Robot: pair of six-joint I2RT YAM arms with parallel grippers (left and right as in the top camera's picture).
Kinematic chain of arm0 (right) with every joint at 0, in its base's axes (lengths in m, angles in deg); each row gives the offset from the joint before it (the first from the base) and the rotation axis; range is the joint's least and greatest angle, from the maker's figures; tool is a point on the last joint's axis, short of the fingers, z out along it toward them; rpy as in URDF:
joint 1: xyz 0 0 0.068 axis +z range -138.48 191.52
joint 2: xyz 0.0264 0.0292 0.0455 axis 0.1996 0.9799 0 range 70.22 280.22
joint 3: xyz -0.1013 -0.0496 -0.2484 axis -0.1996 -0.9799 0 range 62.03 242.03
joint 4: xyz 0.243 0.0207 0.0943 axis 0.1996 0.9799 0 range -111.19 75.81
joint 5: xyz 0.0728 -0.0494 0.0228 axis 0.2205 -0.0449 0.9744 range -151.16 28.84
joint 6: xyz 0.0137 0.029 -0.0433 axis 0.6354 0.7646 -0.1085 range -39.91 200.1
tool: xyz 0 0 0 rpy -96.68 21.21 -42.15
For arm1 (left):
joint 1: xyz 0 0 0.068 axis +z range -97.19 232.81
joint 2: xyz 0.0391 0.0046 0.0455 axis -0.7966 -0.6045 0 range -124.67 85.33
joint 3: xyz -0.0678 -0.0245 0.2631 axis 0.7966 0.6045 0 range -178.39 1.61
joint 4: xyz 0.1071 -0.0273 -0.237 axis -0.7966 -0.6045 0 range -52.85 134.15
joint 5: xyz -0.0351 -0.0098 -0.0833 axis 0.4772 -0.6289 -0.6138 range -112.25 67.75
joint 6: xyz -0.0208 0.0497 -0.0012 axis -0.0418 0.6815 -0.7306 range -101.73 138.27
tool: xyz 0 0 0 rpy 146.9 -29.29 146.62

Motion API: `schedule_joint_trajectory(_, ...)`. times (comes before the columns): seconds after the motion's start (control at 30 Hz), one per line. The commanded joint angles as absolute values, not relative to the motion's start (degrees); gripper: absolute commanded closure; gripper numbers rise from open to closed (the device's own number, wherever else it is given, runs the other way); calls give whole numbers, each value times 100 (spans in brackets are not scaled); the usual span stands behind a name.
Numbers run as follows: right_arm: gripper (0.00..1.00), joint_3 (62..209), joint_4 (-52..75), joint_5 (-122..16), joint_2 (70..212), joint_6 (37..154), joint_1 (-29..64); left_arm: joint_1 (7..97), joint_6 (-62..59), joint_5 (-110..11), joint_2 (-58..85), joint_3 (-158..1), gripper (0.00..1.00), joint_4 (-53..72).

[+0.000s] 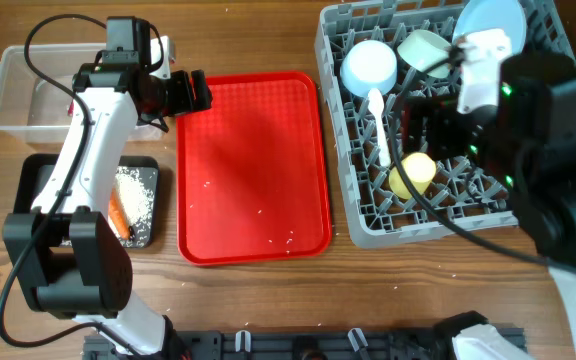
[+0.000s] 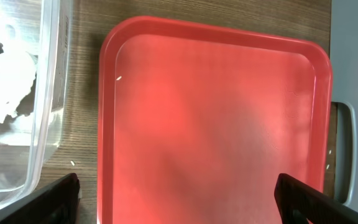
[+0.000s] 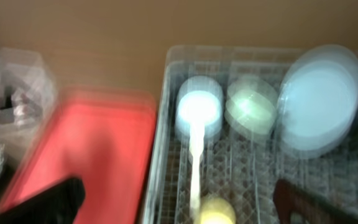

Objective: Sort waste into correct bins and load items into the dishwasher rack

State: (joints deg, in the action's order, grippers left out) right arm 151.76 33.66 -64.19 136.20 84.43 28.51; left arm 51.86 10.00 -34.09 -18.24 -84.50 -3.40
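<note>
The table [image 1: 258, 300] is brown wood with thin lines running along it. It fills the whole view from above, so no walls or floor show. A black bar [image 1: 298, 345] runs along the near edge. In the middle lies the flat red tray [image 1: 253, 120], with a few white rice grains [image 1: 268, 237] on it. Some more tiny grains lie on the wood near the rack. On the left sits the clear tub [image 1: 3, 90] with the white tissue [image 2: 5, 81] inside. Next to it is the black tray [image 1: 30, 185], which holds a heap of rice [image 1: 138, 192] and the orange carrot [image 1: 116, 215]. On the right is the big grey rack [image 1: 340, 190]. In it are a bowl [image 1: 368, 65], a second bowl [image 1: 425, 50], the blue plate [image 1: 488, 25] leaning in the far corner, the white spoon [image 1: 378, 125] and the yellow cup [image 1: 413, 172]. The left gripper [image 2: 176, 186] hangs over the red tray, fingers far apart, holding nothing. The right gripper [image 3: 179, 186] is over the rack. Its picture is blurry, but its fingers are far apart too, with nothing held between them.
</note>
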Motion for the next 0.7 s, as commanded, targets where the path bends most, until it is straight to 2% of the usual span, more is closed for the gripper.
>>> schedule_joint_trajectory(0.0,0,13365,1930,-6640,12129,8177,2368,5197,989,-3369,-1787,-8465,0,-323)
schedule_joint_trajectory(0.03,0,12077,1095,-6295,11224,8166,1959,5197,989,-3369,-1787,-8465,0,-321)
schedule_joint_trajectory(0.1,0,10355,225,-5820,9895,8177,1472,5197,989,-3369,-1787,-8465,0,-321)
schedule_joint_trajectory(0.2,0,8427,-610,-5617,8225,8205,1192,5197,989,-3369,-1787,-8465,0,-321)
schedule_joint_trajectory(0.4,0,6672,-2365,-5663,7270,8623,1196,5197,989,-3372,-1787,-8465,0,-323)
schedule_joint_trajectory(0.67,0,6233,-2133,-5787,7043,8478,1236,5197,989,-3369,-1787,-8465,0,-321)
